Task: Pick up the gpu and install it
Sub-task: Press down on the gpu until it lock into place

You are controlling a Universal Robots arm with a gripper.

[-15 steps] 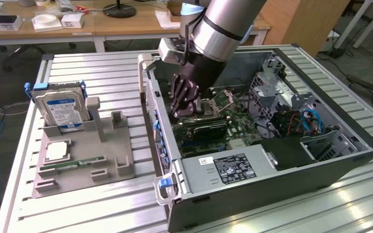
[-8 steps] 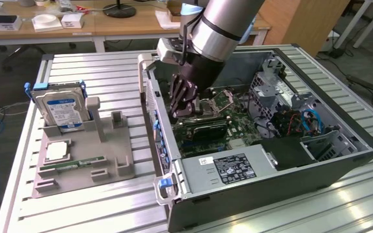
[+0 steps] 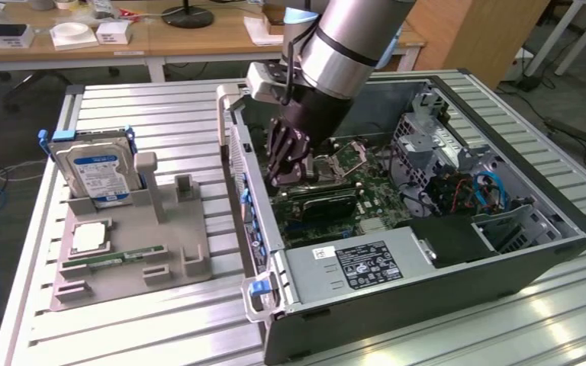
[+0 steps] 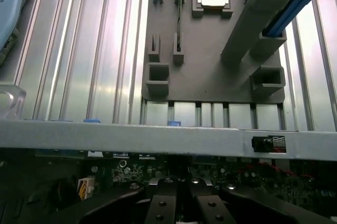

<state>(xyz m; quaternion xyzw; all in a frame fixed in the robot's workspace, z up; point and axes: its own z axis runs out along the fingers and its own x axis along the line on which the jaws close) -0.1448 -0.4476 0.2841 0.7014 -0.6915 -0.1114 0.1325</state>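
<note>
One arm reaches down into the open computer case, and its gripper is low inside the case, just above the green motherboard. In the wrist view the gripper has its black fingers drawn together, with no gap between the tips. Just under and beside the tips, inside the case, lies a dark flat rectangular card, the gpu as far as can be told. The closed fingers are not pinching its edge; whether they are touching it cannot be told. Outside the case, on the exterior view's left, a grey parts tray sits on the ribbed metal table, near the case wall. The tray holds a silver hard drive standing upright at its end farthest from the case front, a square processor chip lying flat, and a slim green RAM stick.
</note>
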